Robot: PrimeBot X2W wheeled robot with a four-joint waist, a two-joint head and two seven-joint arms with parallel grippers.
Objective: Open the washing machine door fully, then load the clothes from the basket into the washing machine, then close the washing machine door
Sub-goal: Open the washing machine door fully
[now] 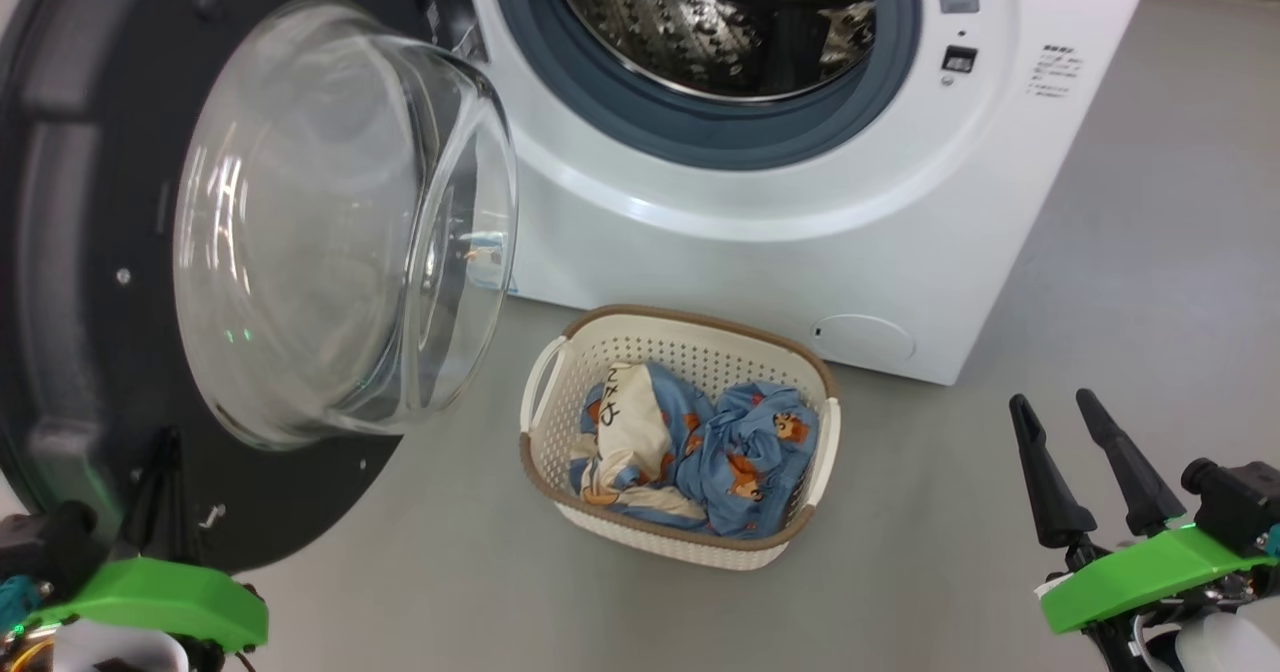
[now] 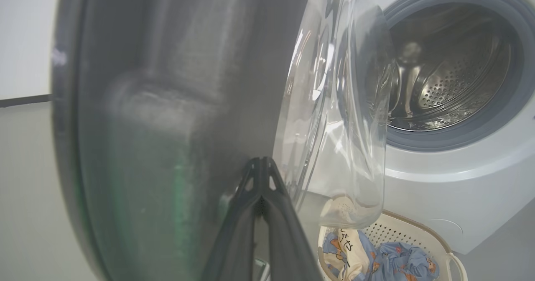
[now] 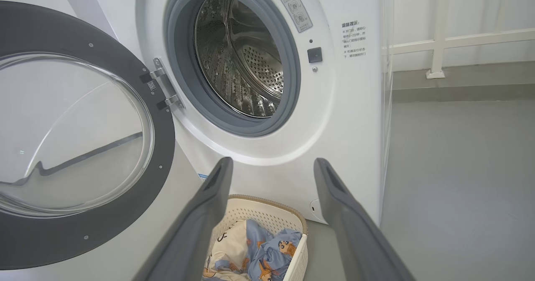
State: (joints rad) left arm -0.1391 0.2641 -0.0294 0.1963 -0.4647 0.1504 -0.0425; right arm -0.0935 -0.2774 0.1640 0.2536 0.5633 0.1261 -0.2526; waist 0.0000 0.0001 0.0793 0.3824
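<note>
The washing machine door (image 1: 90,252) is standing open, the clothes (image 1: 740,452) are lying unloaded in the basket (image 1: 690,542), with left jaws clenched empty and right jaws released.

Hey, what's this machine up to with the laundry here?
A two-armed robot is doing laundry. The washing machine door is swung open to its left; the left tool, fingers shut together, sits close by the door's inner face. The right tool hangs open and empty. The clothes lie in the basket on the floor before the washing machine, and the drum looks bare, so loading has not begun.
</note>
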